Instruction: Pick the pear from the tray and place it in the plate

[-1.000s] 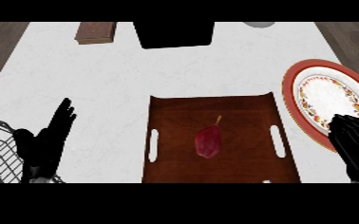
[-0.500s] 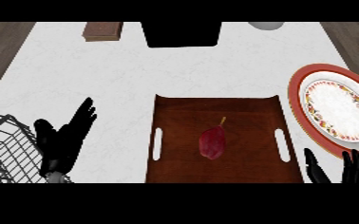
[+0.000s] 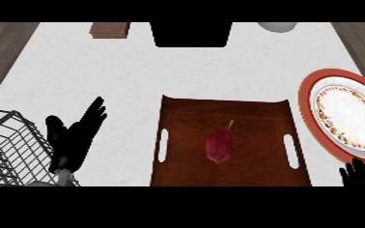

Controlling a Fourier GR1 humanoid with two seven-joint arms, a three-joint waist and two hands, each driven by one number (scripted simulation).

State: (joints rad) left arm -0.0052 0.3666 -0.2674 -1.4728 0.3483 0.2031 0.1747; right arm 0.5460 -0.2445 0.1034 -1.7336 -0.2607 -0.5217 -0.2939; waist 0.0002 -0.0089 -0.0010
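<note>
A dark red pear (image 3: 219, 146) with a thin stem lies near the middle of a brown wooden tray (image 3: 185, 164) with white handle slots. A white plate (image 3: 314, 111) with a red rim and a patterned band sits at the right edge, partly cut off. My left hand (image 3: 74, 135) rests open at the lower left, fingers pointing up, well apart from the tray. Only the fingertips of my right hand (image 3: 354, 173) show at the lower right corner, below the plate and right of the tray.
A wire basket (image 3: 20, 149) stands at the lower left beside my left hand. At the counter's far edge are a black box (image 3: 191, 33), a small brown block (image 3: 110, 29) and a grey round object (image 3: 278, 26).
My right hand has dropped from beside the plate to the lower right corner, mostly out of view. The whole view has shifted, so the tray, plate and basket sit further right.
</note>
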